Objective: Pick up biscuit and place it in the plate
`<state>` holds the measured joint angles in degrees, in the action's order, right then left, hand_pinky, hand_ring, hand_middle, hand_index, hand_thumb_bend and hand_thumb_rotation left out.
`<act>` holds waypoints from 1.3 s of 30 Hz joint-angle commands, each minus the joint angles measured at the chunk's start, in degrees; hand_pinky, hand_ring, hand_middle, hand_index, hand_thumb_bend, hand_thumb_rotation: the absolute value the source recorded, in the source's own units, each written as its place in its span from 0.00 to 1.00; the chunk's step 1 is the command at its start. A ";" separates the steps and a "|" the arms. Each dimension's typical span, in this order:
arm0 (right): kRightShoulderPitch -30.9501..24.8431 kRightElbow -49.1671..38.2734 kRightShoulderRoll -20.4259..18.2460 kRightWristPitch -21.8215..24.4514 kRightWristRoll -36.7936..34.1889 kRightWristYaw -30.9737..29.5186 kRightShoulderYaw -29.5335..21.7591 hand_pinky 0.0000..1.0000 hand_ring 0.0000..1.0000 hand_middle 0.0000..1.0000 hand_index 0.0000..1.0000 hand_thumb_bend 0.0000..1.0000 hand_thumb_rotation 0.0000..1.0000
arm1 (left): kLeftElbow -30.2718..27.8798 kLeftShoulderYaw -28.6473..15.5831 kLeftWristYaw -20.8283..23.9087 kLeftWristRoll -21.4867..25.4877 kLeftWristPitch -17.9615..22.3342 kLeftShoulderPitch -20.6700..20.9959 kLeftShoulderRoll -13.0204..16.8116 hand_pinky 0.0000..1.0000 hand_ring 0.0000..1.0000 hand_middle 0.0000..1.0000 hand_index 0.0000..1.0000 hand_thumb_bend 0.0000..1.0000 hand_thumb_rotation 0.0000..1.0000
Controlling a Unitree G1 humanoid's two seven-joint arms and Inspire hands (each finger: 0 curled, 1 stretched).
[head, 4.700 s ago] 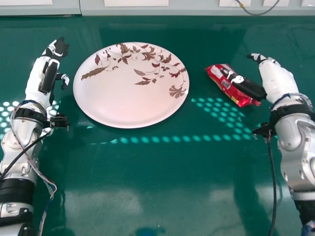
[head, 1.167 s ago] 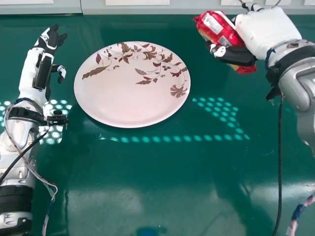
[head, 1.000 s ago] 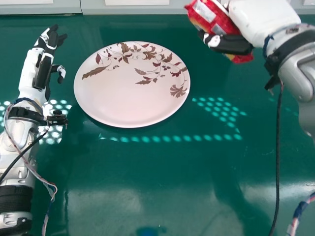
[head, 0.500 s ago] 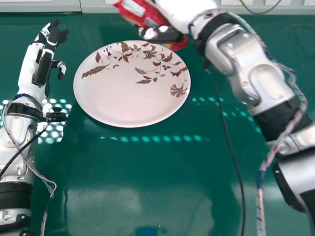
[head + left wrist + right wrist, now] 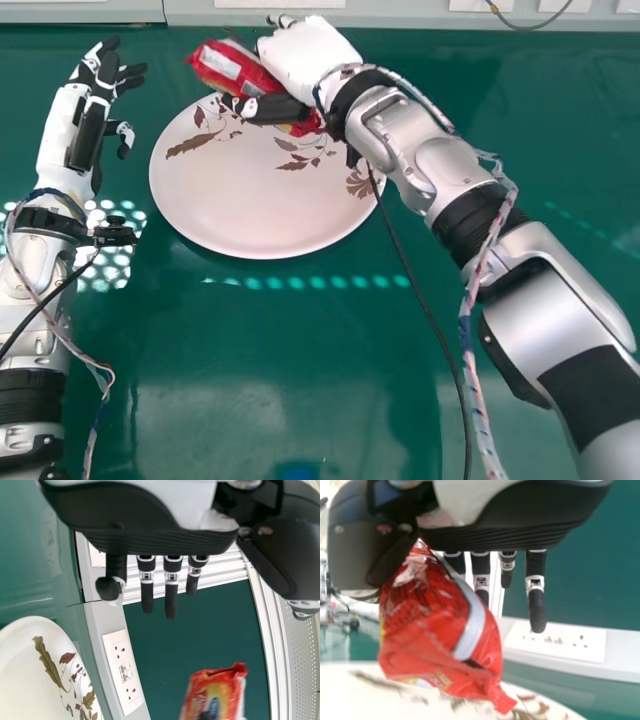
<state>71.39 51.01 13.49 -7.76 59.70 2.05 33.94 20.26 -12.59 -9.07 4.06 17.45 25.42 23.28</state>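
Note:
My right hand is over the far edge of the plate, with the red biscuit packet held between thumb and fingers. The packet hangs tilted above the plate in the right wrist view, where the biscuit packet lies against the thumb side of my right hand. In the left wrist view the biscuit packet shows farther off, beyond the plate's edge. Left of the plate, my left hand stays over the table with its fingers relaxed; the left wrist view has my left hand too.
The green table stretches in front of the plate. A grey ledge with socket panels runs along its far edge. A black cable hangs from my right wrist across the table.
My right hand has carried the packet leftward from the table's right side, and in the last half second a little further left and nearer the plate. My left arm has barely moved.

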 commanded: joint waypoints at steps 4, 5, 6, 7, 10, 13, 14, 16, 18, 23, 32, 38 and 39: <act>2.74 5.40 -0.51 -1.13 0.00 1.79 2.82 0.27 0.40 0.50 0.56 0.49 0.00 | -0.81 -0.37 0.11 -0.26 0.68 -0.60 0.35 0.00 0.80 0.79 0.99 1.00 1.00; 2.99 6.20 -0.46 -1.29 0.06 1.81 3.32 0.27 0.40 0.50 0.56 0.49 0.00 | -0.76 -0.41 -0.01 -0.05 0.66 -0.57 0.28 0.00 0.77 0.78 0.98 1.00 0.99; 3.24 6.97 -0.33 -1.44 0.48 2.26 4.05 0.27 0.40 0.50 0.56 0.49 0.00 | -0.83 -0.43 0.04 0.02 0.37 -0.56 0.22 0.00 0.75 0.77 0.98 1.00 0.99; 3.44 7.68 -0.27 -1.31 0.87 2.69 4.72 0.28 0.40 0.50 0.56 0.49 0.00 | -0.89 -0.44 0.14 0.03 0.18 -0.56 0.15 0.00 0.74 0.76 0.97 1.00 0.99; 3.57 9.18 -0.04 -1.54 0.79 3.36 5.64 0.28 0.41 0.51 0.55 0.49 0.00 | -0.96 -0.48 0.30 0.10 -0.11 -0.61 0.01 0.00 0.73 0.75 0.96 1.00 0.98; 2.86 9.47 0.29 -2.14 -0.91 3.62 4.74 0.28 0.41 0.51 0.55 0.49 0.00 | -0.75 -0.41 0.70 -0.46 0.13 -0.74 0.14 0.00 0.73 0.76 0.96 1.00 0.98; 2.82 9.53 0.41 -2.20 -1.25 2.94 4.74 0.28 0.41 0.52 0.55 0.49 0.00 | -0.82 -0.38 0.80 -0.62 0.09 -0.83 0.18 0.00 0.74 0.77 0.97 1.00 0.98; 2.72 9.48 0.70 -2.40 -1.64 2.54 5.12 0.28 0.40 0.50 0.56 0.49 0.00 | -1.28 -0.41 0.80 -0.61 -0.32 -0.99 0.11 0.00 0.80 0.80 0.99 1.00 1.00; 2.51 9.13 1.02 -2.50 -1.56 2.45 5.61 0.28 0.40 0.49 0.56 0.49 0.00 | -1.58 -0.45 0.76 -0.51 -0.63 -1.05 0.06 0.00 0.83 0.82 1.00 1.00 0.99; 1.34 7.82 1.54 -2.98 -2.95 2.18 4.93 0.17 0.37 0.45 0.54 0.50 0.00 | -1.27 -0.51 0.67 -0.35 -0.36 -0.92 -0.05 0.00 0.86 0.84 1.00 1.00 0.99; 0.32 5.13 2.51 -2.59 -3.67 2.03 5.16 0.14 0.35 0.45 0.53 0.51 0.00 | -0.62 -0.30 0.89 -0.80 0.53 -0.74 -0.02 0.00 0.80 0.80 0.98 1.00 1.00; -0.41 3.72 2.79 -2.56 -4.81 1.11 4.67 0.16 0.36 0.45 0.54 0.51 0.00 | -0.73 -0.28 0.79 -0.46 0.22 -0.66 -0.11 0.00 0.78 0.80 0.96 1.00 0.99; -0.48 3.53 2.79 -2.45 -5.04 0.82 4.53 0.17 0.36 0.46 0.54 0.51 0.00 | -0.80 -0.32 0.73 -0.32 0.09 -0.66 -0.16 0.00 0.79 0.80 0.97 1.00 0.99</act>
<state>71.30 55.37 15.68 -10.33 55.62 3.28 39.25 19.88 -12.59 -8.32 3.52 17.31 25.38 23.24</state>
